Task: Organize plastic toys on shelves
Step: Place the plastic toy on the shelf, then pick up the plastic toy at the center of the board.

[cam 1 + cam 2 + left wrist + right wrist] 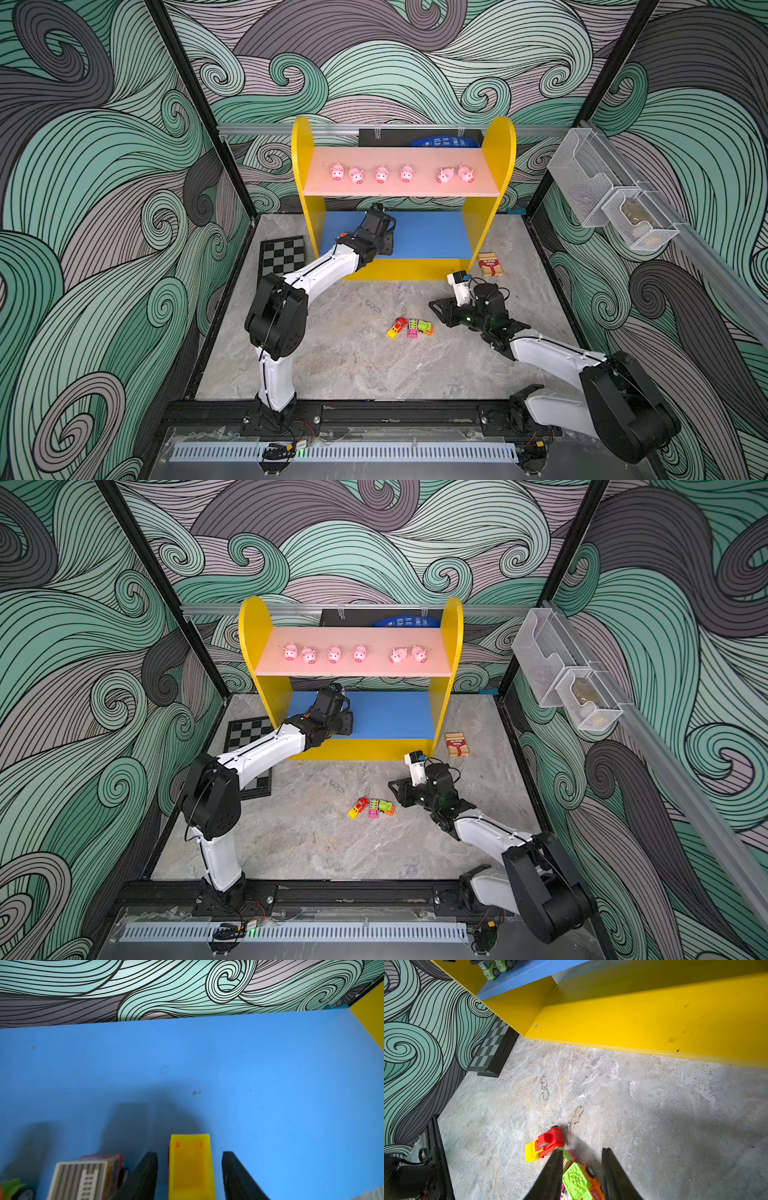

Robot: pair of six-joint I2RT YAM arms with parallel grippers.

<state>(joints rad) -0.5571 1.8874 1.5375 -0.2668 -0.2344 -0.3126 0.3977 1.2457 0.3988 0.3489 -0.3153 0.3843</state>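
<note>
A: Where do the toys stand?

B: Six pink pigs (399,173) sit in a row on the pink upper board (478,183) of the shelves (301,166). The yellow vehicle (190,1167) sits on the blue lower board (249,1064), next to a ladder truck (83,1178) and a green vehicle (10,1188).

A: Left gripper?

B: The left gripper (190,1153) is open. The jaws straddle the yellow vehicle with a gap on each side, so nothing is held. That looks like the letting-go part of a placement.

A: How does it do this step well?

B: It should pull straight back along the jaw line with no sideways swing, because the ladder truck sits just beside one jaw and would roll if nudged. It should also stay low enough to clear the upper board.

A: Right side?

B: The right gripper (581,1149) is part-open over the desk (353,365) and grips nothing as far as the views show. It sits above the last cluster: a red-and-yellow bulldozer (397,327), a pink vehicle (412,332) and a green-and-orange truck (424,327), all touching.

A: Risk there?

B: They're packed tight, so closing on one probably drags its neighbour. The truck on the outside is likely the easiest to take.
</note>
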